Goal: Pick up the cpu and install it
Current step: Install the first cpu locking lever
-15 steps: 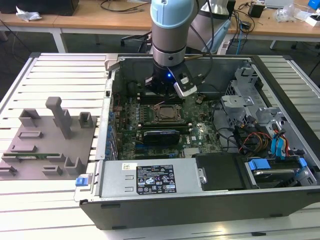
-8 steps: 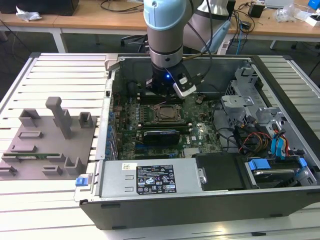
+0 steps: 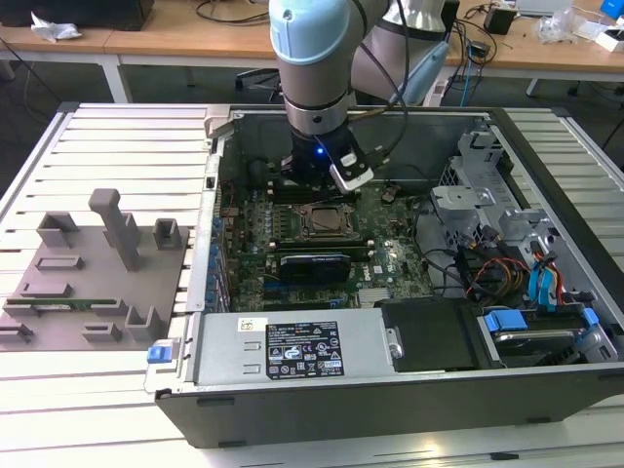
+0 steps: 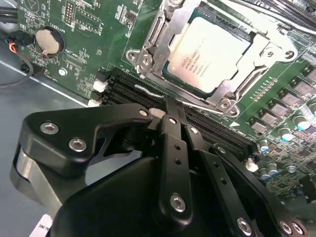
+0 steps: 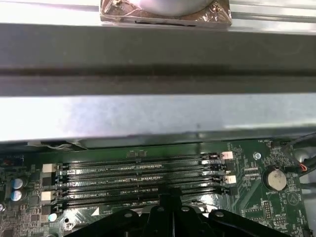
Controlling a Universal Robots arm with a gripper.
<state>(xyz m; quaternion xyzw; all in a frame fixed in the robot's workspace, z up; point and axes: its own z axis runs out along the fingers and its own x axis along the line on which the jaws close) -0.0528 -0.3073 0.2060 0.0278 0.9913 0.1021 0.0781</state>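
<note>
The cpu (image 4: 207, 52), a flat square chip with a pale silvery top, lies in its socket on the green motherboard, with the metal frame around it. In the exterior view the cpu (image 3: 327, 222) sits mid-board inside the open computer case. My gripper (image 4: 170, 106) is shut with nothing between its fingers. Its tip hovers over the black memory slots (image 5: 138, 173), right beside the socket's thin wire lever (image 4: 197, 104). In the first wrist view the gripper (image 5: 173, 197) points down at those slots. From the exterior view the gripper (image 3: 314, 183) hangs just behind the socket.
A grey fixture plate (image 3: 97, 283) holding a green memory stick (image 3: 68, 304) lies at the exterior view's left. A black expansion card (image 3: 314, 263) stands in front of the socket. Drive bays and cables (image 3: 517, 263) crowd the case's right. A coin battery (image 4: 49, 42) sits on the board.
</note>
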